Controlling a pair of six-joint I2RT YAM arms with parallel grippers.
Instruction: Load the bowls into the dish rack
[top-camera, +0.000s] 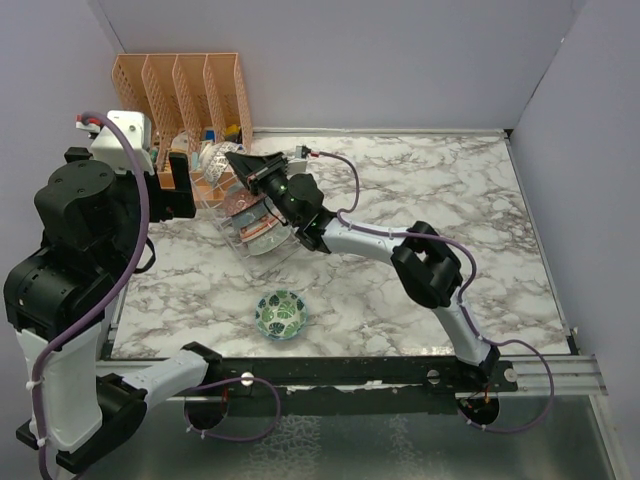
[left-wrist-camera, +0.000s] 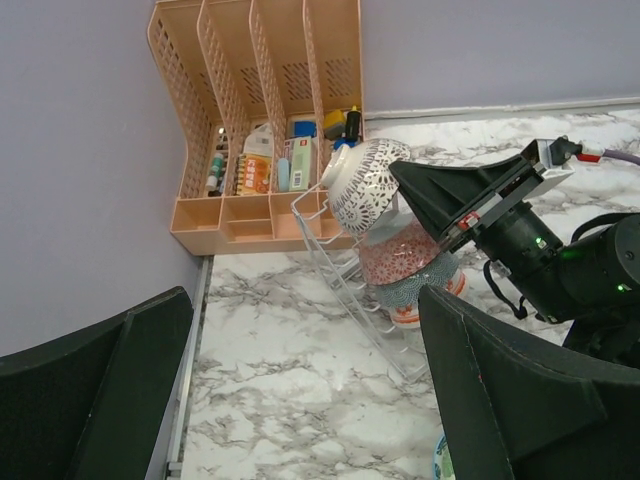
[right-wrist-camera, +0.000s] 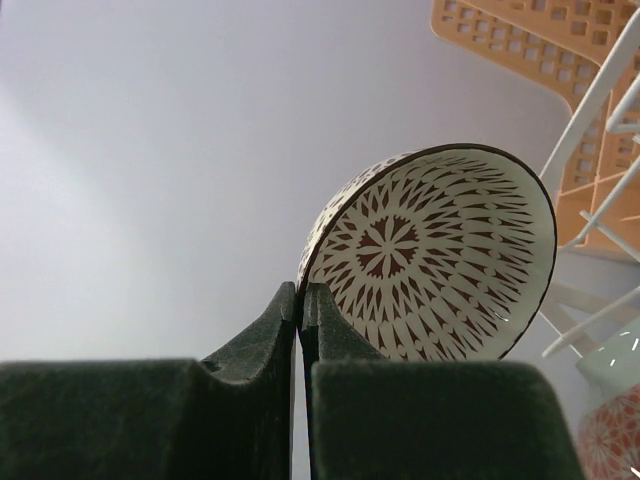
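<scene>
The right hand (right-wrist-camera: 300, 300) is pinched shut, seemingly on just the rim of the lattice bowl (right-wrist-camera: 430, 260); so slight a hold could drop it against the dish rack (right-wrist-camera: 592, 98).

Light: bright, even, diffuse | Shadows: soft and faint on the marble table (top-camera: 450, 190) | Glare: small glint inside patterned bowl (right-wrist-camera: 430, 260) | Focus: near fingers (right-wrist-camera: 260, 335) slightly soft

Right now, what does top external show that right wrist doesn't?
Only top external: the green leaf bowl alone on the marble table, plus the left arm. Only right wrist: the inside pattern of the lattice bowl, with the right gripper shut at its rim. Both: that lattice bowl, the wire dish rack, the orange organizer.
</scene>
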